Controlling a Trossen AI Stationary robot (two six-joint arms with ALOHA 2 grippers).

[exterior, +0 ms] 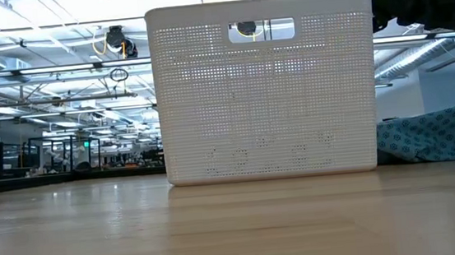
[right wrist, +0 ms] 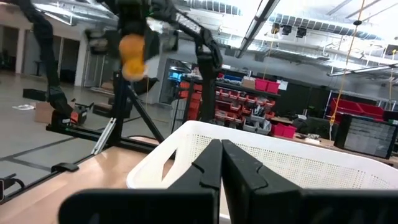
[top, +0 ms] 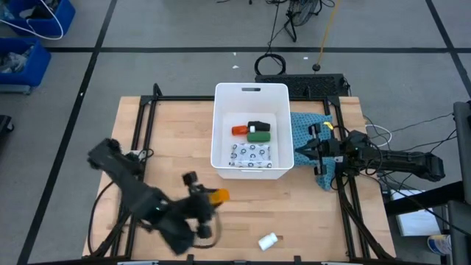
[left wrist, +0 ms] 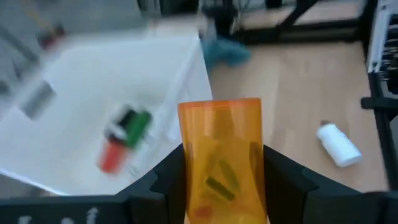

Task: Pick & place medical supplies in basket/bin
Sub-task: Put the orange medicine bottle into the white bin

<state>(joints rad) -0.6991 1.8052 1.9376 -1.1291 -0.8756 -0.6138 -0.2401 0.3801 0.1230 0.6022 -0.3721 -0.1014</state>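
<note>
The left hand [left wrist: 221, 186] gripped an orange bottle [top: 218, 195] above the tabletop [top: 316, 213], near the white tub [top: 250, 92]. The right hand [top: 302, 151], fingers closed and empty, hovered beside the tub's other long wall.

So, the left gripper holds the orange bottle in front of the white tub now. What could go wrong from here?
The left gripper holds the orange bottle only by its lower end, so it could slip or tilt during the lift. The bottle must also clear the near wall of the white tub; a low pass might push the tub. The white cylinder lies loose near the table edge, so a swing of the arm could knock it off.
</note>
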